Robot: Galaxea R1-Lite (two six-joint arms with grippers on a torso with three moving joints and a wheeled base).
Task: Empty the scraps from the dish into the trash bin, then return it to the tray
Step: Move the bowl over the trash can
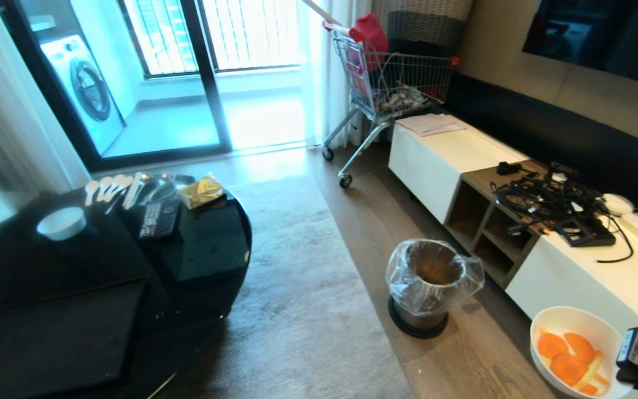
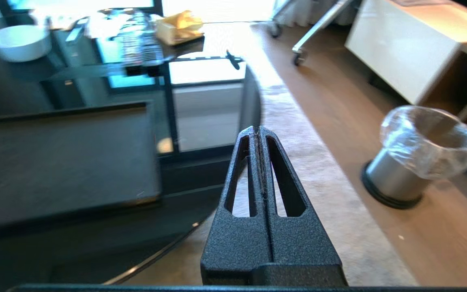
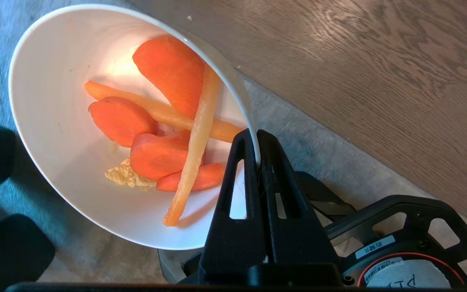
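- Two grippers are yours to check: the right gripper [image 3: 258, 156] has its fingers pinched tight on the rim of the dish [image 3: 59, 121], and in the head view the dish [image 1: 565, 327] hangs at the lower right, above the wooden floor [image 1: 463, 366] and in front of the white cabinet [image 1: 574, 277].
- You see the scraps [image 3: 164, 134] lying inside the dish: orange slices with a few pale yellow strips across them, gathered toward the side that the fingers grip.
- Your left gripper [image 2: 258, 134] hangs idle, its fingers pressed together with nothing between them, over the edge of the round black tabletop [image 2: 201, 170].
- The tray [image 1: 58, 332] lies nearest you on that tabletop, at the lower left of the head view, with nothing on the part you can see.
- The trash bin [image 1: 427, 285] stands on the floor between the rug [image 1: 302, 288] and the cabinet, its clear bag draped over the rim, well apart from the dish.
- Farther back on the tabletop you find a smaller white bowl [image 1: 62, 223], a row of pale spoons [image 1: 107, 188] and a yellow packet [image 1: 202, 191].
- Beyond all that, a shopping trolley [image 1: 391, 88] stands beside the glass door [image 1: 186, 72].
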